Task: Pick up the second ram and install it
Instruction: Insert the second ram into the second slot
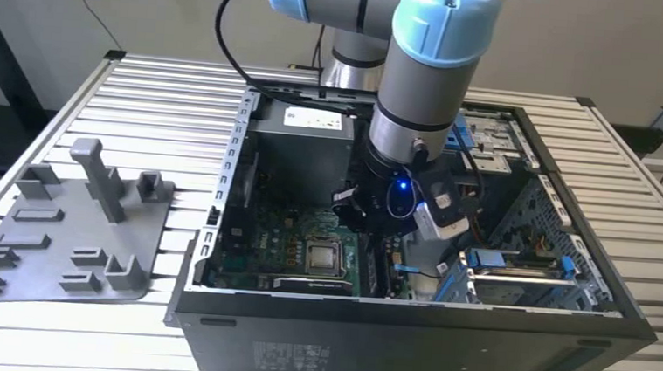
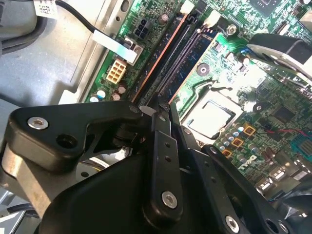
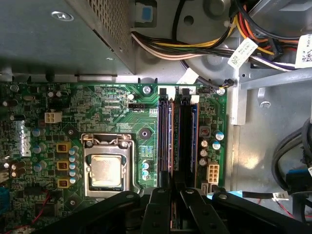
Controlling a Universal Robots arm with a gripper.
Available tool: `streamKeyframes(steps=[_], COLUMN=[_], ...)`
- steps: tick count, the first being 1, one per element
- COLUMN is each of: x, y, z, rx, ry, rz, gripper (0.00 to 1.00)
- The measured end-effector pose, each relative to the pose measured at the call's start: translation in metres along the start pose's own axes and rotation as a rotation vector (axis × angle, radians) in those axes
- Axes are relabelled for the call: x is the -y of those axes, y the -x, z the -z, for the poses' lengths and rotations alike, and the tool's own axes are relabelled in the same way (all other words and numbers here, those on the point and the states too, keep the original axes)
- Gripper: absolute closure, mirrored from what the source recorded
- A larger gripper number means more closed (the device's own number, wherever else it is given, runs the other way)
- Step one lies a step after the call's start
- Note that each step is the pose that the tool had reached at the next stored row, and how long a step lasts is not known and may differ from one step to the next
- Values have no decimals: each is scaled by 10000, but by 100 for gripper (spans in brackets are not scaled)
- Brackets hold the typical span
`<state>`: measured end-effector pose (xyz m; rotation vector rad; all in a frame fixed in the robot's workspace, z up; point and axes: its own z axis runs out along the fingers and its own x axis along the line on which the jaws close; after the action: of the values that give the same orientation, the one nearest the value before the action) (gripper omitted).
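Second ram upright in motherboard slot, claw above.

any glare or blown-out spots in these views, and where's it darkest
In the second wrist view, glare whitens the CPU socket and the boards beside it; the gripper linkage is near-black. The first wrist view is evenly lit. In the exterior view, the computer case interior is shadowed.

Even daylight; glare on slatted counter and CPU; case interior shadowed; near linkage soft in both wrist views.
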<state>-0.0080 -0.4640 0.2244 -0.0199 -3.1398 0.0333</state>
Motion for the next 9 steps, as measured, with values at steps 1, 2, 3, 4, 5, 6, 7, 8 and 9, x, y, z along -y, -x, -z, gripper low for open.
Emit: streamKeyframes(steps=[1,2,3,4,5,6,7,8,9], x=[0,0,0,0,0,0,0,0,-1], y=[0,0,0,0,0,0,0,0,0], z=[0,-1,-5,-10,-14,-17,-22,-28,-33], rx=[-1,-2,0,0,-1,-2,-2,-2,-1], ry=[-2,-3,0,1,0,-2,-1,-1,0], rz=[-6,-13,-19,-25,-32,-37,-42,-45,-47], gripper=[86,86,86,86,86,86,86,86,86])
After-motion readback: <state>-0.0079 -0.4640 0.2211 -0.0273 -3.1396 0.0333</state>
